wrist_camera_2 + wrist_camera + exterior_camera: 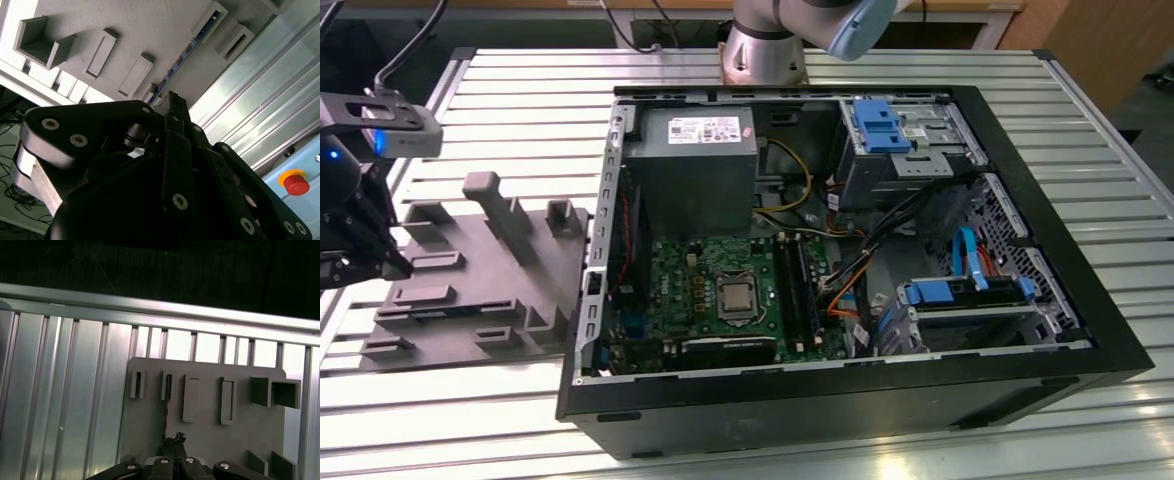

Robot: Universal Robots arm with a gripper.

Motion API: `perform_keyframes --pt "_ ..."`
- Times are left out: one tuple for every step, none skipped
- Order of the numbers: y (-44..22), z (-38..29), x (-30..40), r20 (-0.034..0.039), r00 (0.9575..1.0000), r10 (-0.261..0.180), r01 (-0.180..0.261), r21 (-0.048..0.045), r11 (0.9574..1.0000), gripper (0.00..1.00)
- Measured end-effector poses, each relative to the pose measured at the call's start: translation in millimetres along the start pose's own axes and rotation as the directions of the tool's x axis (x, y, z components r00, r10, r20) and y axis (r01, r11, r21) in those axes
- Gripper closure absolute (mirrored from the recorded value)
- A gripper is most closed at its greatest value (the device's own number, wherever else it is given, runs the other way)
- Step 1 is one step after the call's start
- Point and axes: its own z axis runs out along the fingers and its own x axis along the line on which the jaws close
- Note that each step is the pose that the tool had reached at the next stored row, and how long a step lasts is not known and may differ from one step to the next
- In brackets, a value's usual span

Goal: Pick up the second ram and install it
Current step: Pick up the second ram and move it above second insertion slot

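Saw one slatted aluminium counter (480,420) carrying one open computer case (854,400) and, at the exterior view's left, one grey holder tray (467,290). Noted wooden furniture (1107,40) behind the counter and floor with loose cables (7,192) past its edge. Found the hand (174,438) held over the tray, fingers pressed together in both wrist views. Could not tell whether it touched anything. Found the second ram (186,51) lying on edge in a narrow slot of the tray, running straight away from the fingertips, near end right at them. Counted one ram in the tray and four slim slot holders (190,397) in a row in the first wrist view. Counted one arm base (767,45) at the counter's far side and one red button (296,183). Counted two blue drive brackets (881,125) in the case and one square silver chip (738,296) on the green board (694,270).
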Motion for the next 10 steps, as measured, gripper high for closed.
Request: perform_keyframes --pt "0.0 0.4 0.2 0.0000 1.0000 0.000 0.000 0.0000 1.0000 0.89" --pt "0.0 0.8 0.5 0.0000 1.0000 0.000 0.000 0.0000 1.0000 0.89" --pt "0.1 1.2 0.7 0.0000 1.0000 0.000 0.000 0.0000 1.0000 0.89" --pt "0.1 1.6 1.0 0.0000 1.0000 0.000 0.000 -0.0001 1.0000 0.89" --pt "0.1 2.0 1.3 0.0000 1.0000 0.000 0.000 0.0000 1.0000 0.89" --pt "0.1 2.5 1.5 0.0000 1.0000 0.000 0.000 0.0000 1.0000 0.89" --pt "0.1 2.9 1.8 0.0000 1.0000 0.000 0.000 0.0000 1.0000 0.89" --pt "0.1 3.4 2.0 0.0000 1.0000 0.000 0.000 0.0000 1.0000 0.89" --pt "0.1 3.8 2.3 0.0000 1.0000 0.000 0.000 0.0000 1.0000 0.89" --pt "0.1 4.3 2.5 0.0000 1.0000 0.000 0.000 0.0000 1.0000 0.89"
